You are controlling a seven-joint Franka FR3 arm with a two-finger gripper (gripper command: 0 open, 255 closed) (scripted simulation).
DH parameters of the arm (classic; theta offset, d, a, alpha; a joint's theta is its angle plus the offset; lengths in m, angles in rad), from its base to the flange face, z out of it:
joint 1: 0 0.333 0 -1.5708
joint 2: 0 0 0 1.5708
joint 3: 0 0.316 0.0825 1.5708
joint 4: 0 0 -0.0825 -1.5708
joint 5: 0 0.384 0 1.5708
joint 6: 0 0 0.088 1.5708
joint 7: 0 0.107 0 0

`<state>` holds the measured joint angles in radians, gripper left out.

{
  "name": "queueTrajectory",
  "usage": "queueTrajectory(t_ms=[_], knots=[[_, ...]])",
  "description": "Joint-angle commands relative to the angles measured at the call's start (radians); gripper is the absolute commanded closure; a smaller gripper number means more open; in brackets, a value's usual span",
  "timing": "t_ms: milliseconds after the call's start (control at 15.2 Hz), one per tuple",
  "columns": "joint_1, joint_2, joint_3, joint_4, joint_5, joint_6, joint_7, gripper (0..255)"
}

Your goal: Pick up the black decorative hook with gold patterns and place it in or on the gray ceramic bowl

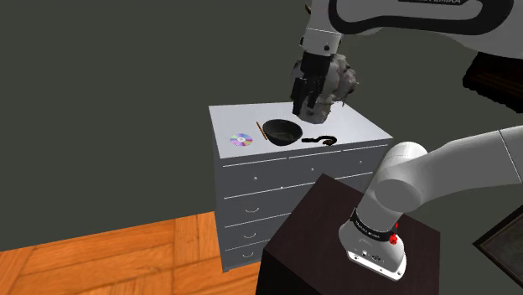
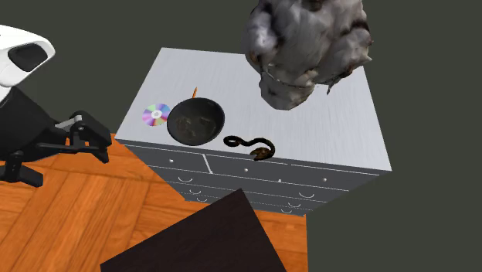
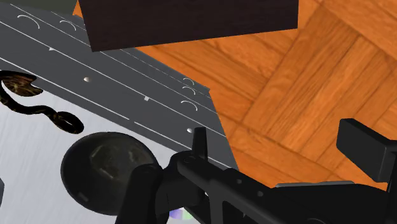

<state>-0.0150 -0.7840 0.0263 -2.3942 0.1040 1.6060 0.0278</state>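
The white arm (image 1: 457, 172) is seen rising from the dark stand (image 1: 314, 230) at the shoulder view's lower right, folded back along that view's top edge and turned down at the wrist. The gripper (image 1: 302, 105) is thereby hung above the rear part of the grey chest of drawers (image 1: 251, 197), well apart from everything lying on its top. In the wrist view the gripper (image 3: 283, 137) is shown with its two fingers set wide apart and nothing caught between them. The black hook (image 2: 251, 144), mottled with gold-brown at one end, is laid flat on the top close to the front edge, just beside the dark grey bowl (image 2: 196, 121). A shiny disc (image 2: 156, 115) is placed just beside the bowl on its other side, toward a front corner, and a thin orange stick (image 2: 195, 92) is laid behind the bowl. A lumpy grey mass (image 1: 342, 82) is seen beside the gripper toward the rear edge; whether it rests on the top cannot be told. A wooden floor (image 1: 109, 251) is laid around the chest.
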Motion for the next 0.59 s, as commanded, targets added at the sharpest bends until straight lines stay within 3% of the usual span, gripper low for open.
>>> queueTrajectory(t_ms=[0,528], knots=[[0.0,0.0,0.0,0.0,0.0,0.0,0.0,0],[-0.013,-0.023,-0.195,-0.147,-0.143,0.089,-0.337,0]])
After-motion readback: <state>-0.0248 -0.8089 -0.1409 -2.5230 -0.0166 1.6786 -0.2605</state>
